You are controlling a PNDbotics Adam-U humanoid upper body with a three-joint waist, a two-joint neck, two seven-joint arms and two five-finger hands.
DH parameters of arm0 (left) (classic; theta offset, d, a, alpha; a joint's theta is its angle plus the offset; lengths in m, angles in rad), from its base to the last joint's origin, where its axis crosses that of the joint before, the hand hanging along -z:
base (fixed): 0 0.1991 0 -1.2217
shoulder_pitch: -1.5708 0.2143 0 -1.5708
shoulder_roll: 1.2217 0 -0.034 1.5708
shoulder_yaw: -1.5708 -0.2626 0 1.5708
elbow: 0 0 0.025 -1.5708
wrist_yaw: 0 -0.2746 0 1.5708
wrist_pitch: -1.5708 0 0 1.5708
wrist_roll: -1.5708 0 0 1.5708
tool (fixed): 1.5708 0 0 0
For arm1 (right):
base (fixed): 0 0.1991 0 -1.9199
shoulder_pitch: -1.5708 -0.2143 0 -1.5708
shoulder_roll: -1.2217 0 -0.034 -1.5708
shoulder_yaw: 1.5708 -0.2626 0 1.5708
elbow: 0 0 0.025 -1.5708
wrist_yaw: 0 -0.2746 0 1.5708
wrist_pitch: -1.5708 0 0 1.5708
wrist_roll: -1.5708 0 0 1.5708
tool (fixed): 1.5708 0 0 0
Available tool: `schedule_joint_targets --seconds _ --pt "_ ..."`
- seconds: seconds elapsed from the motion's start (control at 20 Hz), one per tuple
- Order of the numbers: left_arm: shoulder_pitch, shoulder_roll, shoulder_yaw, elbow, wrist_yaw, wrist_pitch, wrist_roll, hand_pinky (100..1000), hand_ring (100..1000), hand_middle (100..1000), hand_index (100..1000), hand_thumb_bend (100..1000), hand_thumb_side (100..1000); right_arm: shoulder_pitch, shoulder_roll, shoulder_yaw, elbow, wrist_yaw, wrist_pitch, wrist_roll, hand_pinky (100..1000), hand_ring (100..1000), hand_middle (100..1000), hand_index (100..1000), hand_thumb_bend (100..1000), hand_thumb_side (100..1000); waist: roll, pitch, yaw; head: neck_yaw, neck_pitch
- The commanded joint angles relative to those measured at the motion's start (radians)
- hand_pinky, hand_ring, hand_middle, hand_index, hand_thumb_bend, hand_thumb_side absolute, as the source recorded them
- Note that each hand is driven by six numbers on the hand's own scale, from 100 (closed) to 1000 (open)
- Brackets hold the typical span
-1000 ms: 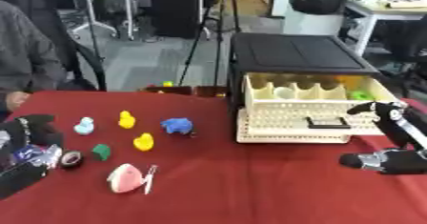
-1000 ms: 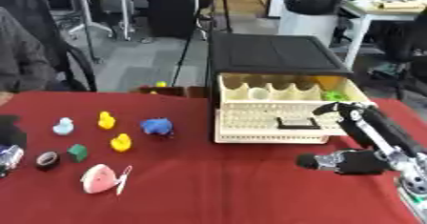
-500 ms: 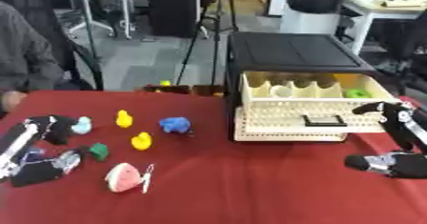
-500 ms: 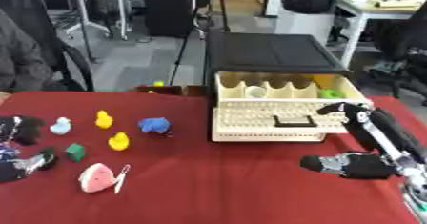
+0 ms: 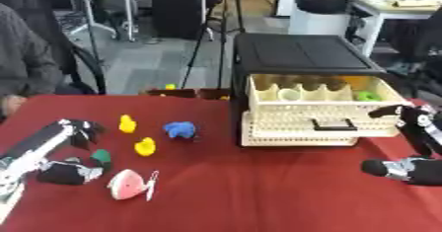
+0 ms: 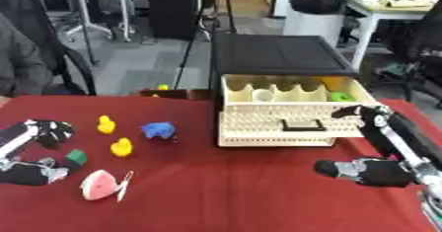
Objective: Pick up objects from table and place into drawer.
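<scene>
On the red table (image 5: 259, 186), the left hand (image 5: 73, 149) is spreading wide around nothing, beside a green block (image 5: 101, 156). Right hand (image 6: 380, 152) is gaping empty too, fingertip near the open drawer (image 6: 289, 115). Ducks (image 5: 145, 146), blue toy (image 5: 179, 130) are sitting left of it.

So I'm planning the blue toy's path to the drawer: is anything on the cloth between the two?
Nothing visible is. The blue toy sits left of the open drawer, with only bare red cloth between them. The yellow ducks lie further left.
</scene>
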Motion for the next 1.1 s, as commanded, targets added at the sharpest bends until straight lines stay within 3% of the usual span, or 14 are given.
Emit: schedule_joint_targets --seconds 0.05,0.55,1.1 --pt "-0.036 0.005 -0.024 0.012 -0.059 -0.018 -0.029 687 633 633 828 562 272 -0.014 -0.015 -0.008 -0.022 -0.006 -0.001 0.004 100 100 100 772 1000 807 0.001 -0.012 -0.003 0.006 0.002" --pt "-0.053 -0.047 -0.066 0.076 -0.236 -0.048 -0.031 687 633 636 828 584 268 -0.013 -0.01 -0.004 -0.02 -0.005 0.0 0.009 100 100 100 773 1000 804 0.001 -0.01 -0.005 0.009 0.003" --pt "-0.066 -0.08 -0.067 0.161 -0.3 -0.064 -0.021 678 622 626 823 583 277 -0.01 -0.006 0.001 -0.02 -0.004 0.002 0.011 100 100 100 773 1000 800 -0.001 -0.009 -0.009 0.008 0.004"
